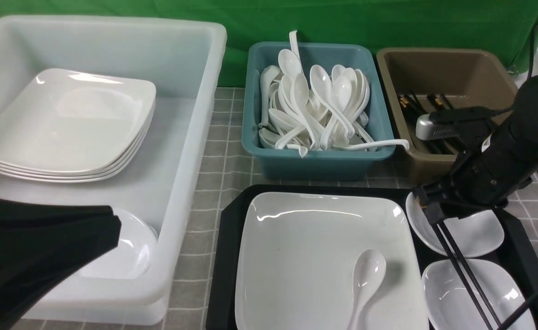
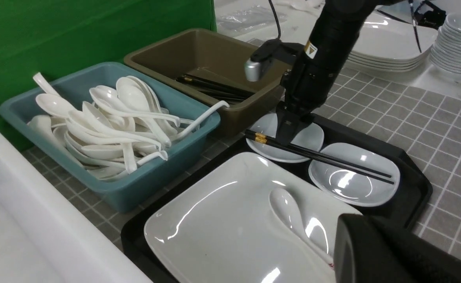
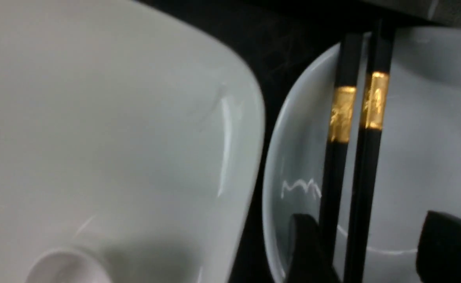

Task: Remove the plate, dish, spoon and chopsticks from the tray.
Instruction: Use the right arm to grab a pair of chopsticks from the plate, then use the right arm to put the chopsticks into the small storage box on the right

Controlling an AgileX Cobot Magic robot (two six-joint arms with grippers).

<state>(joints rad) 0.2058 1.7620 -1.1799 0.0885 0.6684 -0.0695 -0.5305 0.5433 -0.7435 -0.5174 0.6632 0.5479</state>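
While the right end effector [image 1: 434, 211] stoops over the chopsticks [image 1: 464, 275] on the tray [image 1: 225, 247], front view, the left end effector [image 1: 67, 238] shows too little to tell its state. Left wrist: the sticks bridge two small dishes [image 2: 352, 184]. Right wrist: jaws wide, straddling both sticks off-centre; closing may pinch one and drop the other.

- Bright, even light comes from overhead; white glare streaks lie on the plate [image 1: 305, 238] beside my right gripper [image 1: 434, 211].
- The spoon [image 1: 365, 275] casts a soft shadow toward that gripper.
- Up close to it, the chopsticks [image 3: 356, 157] smear; its fingers [image 3: 446, 243] are dark and unfocused.
- My left gripper [image 1: 67, 238] is a black, featureless blur.
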